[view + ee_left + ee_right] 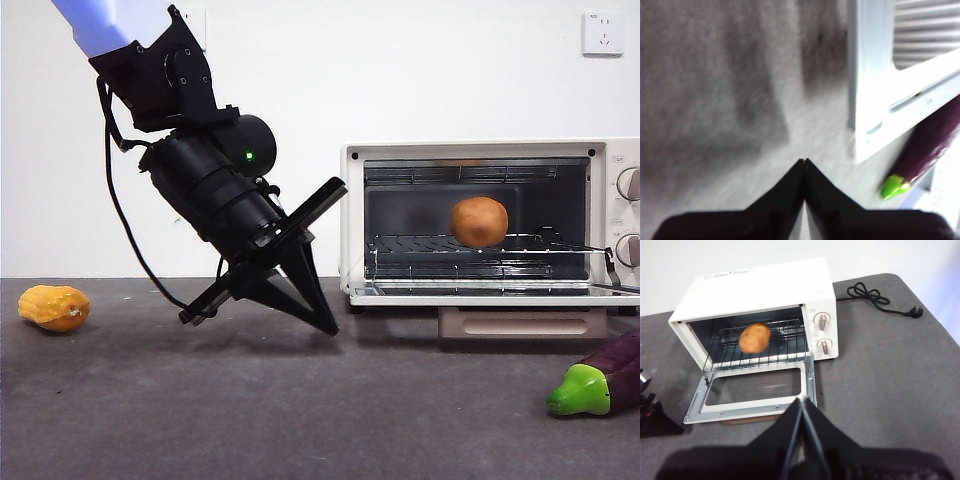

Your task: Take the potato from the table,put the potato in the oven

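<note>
Dark grey worktop (pixel 300 420); potato (pixel 479 222) on toaster oven (pixel 480 150) rack, door down, left end effector (pixel 322 322) clenched empty alongside.

Tool (pixel 803 162) (closed) near oven (pixel 875 75).

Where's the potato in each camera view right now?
Front view: potato sits on the wire rack inside the oven, right of centre.
Left wrist view: not in it.
Right wrist view: potato on the rack, upper left of centre.
Shared landmark: the oven's lowered door.
</note>
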